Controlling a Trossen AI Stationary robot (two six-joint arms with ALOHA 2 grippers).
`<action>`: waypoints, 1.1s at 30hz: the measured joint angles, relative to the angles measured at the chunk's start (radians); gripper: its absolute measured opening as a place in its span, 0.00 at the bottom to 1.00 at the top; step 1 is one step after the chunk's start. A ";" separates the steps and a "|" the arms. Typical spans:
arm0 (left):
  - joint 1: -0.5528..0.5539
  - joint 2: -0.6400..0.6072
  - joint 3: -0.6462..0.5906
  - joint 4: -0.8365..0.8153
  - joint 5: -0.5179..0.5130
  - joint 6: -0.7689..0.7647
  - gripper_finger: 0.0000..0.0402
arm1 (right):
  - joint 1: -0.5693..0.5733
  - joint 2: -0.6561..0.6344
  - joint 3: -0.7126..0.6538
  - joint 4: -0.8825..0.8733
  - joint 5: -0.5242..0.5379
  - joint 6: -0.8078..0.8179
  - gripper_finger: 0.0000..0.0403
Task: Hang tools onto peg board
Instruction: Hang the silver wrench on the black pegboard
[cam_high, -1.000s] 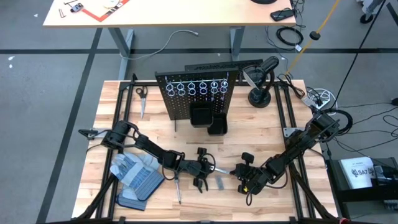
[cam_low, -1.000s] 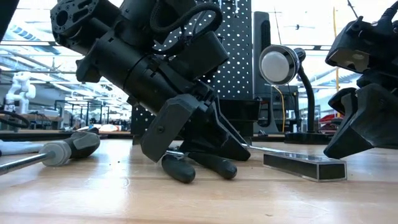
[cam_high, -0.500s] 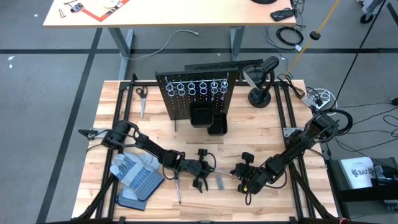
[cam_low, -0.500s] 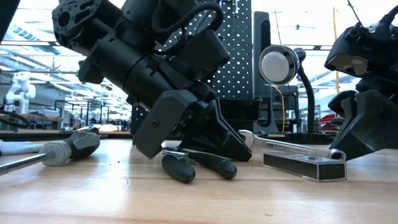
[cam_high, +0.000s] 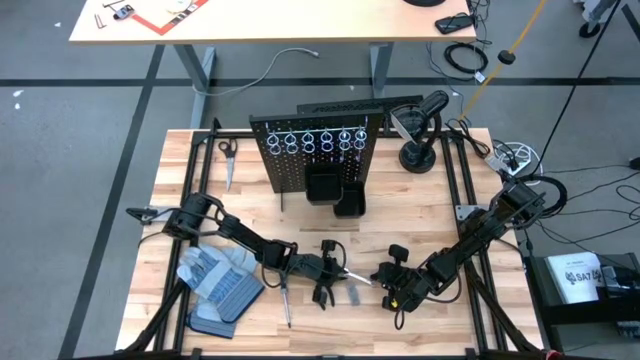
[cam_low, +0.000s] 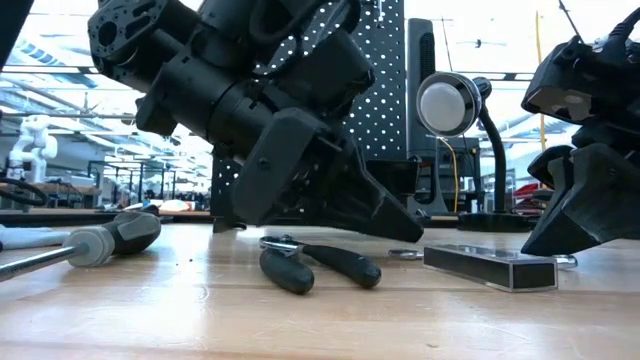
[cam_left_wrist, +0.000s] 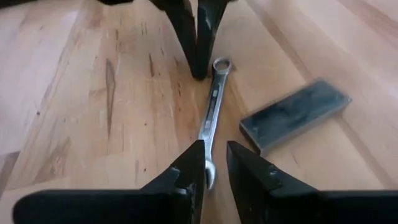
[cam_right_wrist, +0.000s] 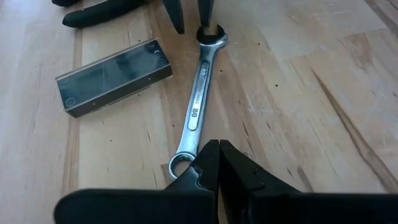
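- Near the front-left corner of the table (cam_high: 170, 180) we see grey-and-blue work gloves (cam_high: 222, 282) lying flat, and just beside them a thin screwdriver (cam_high: 286, 303) pointing toward the front edge
- Our left gripper (cam_left_wrist: 214, 163) is low over the front middle of the table; its fingers (cam_left_wrist: 186, 168) stand slightly apart, one on each side of the open-jawed end of the silver wrench (cam_left_wrist: 213, 112), and we cannot tell whether they touch it
- That wrench lies flat on the wood between the two grippers, its ring end toward the right gripper
- The dark-handled pliers (cam_low: 318, 263) lie on the table under the left arm, handles toward the front edge
- Just beside the wrench, on the front side, lies a short grey metal piece (cam_right_wrist: 112, 76), flat and apart from both grippers
- Our right gripper (cam_right_wrist: 217, 158) sits at the other end of the wrench, its jaws fully closed with nothing held between them; its tips rest at the wrench's ring end
- The peg board (cam_high: 318, 152) stands upright near the middle of the back edge, with a row of silver ring holders (cam_high: 316, 139) along its top and small black bins (cam_high: 335, 192) at its foot
- Scissors (cam_high: 227, 152) lie near the back-left corner, and a black desk lamp (cam_high: 420, 130) stands toward the back-right corner
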 joint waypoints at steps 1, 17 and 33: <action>0.000 0.000 0.000 -0.017 0.000 0.004 0.19 | 0.000 0.000 0.000 0.000 0.000 0.001 0.00; 0.000 0.000 0.000 -0.053 -0.070 0.006 0.30 | 0.022 -0.043 0.020 0.018 0.079 -0.094 0.00; 0.002 0.000 0.000 -0.060 -0.074 -0.020 0.30 | 0.055 -0.058 0.027 -0.067 -0.018 -0.051 0.00</action>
